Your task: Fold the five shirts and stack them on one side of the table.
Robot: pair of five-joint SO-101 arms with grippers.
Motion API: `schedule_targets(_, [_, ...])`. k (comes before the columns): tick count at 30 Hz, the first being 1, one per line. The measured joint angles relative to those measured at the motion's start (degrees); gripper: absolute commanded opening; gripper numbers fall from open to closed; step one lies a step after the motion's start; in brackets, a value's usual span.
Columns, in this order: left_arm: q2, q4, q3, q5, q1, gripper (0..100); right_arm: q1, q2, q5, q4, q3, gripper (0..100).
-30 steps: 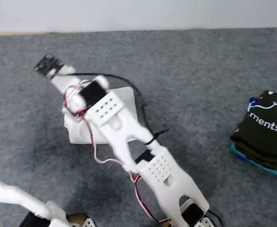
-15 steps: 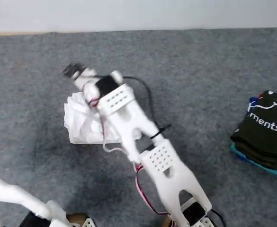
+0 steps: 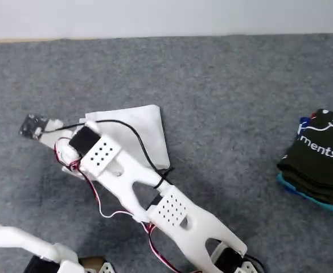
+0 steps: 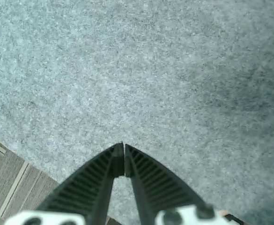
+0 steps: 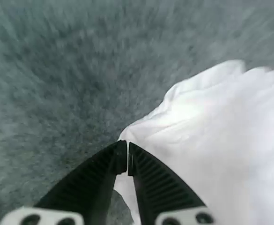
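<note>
Swung down and leftward since half a second ago, the right arm now lies over a flatter white shirt. Nearest, the left jaws are pressed together above bare grey bench. Farther out, the right jaws are pressed together at the shirt's left edge; I cannot tell if they catch cloth. A stack of folded shirts sits well apart at the right.

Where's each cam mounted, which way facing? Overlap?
High view: fixed off the arms, looking down on the table, white shirt and folded stack; right arm and part of left arm show.
Left wrist view: on left wrist, facing down at table near its edge; shut left gripper shows.
Right wrist view: on right wrist, facing the white shirt's edge; shut right gripper shows.
Shared: white shirt in high and right wrist views; table in all three.
</note>
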Motion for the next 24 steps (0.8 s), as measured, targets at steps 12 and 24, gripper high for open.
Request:
schedule_targets(12, [0.00,0.00,0.00,0.00,0.00,1,14.59,-5.36,0.00,4.48,-4.31,1.0])
schedule_targets(24, [0.00,0.00,0.00,0.00,0.00,1,6.42,6.24,0.00,2.11,-1.85,1.0])
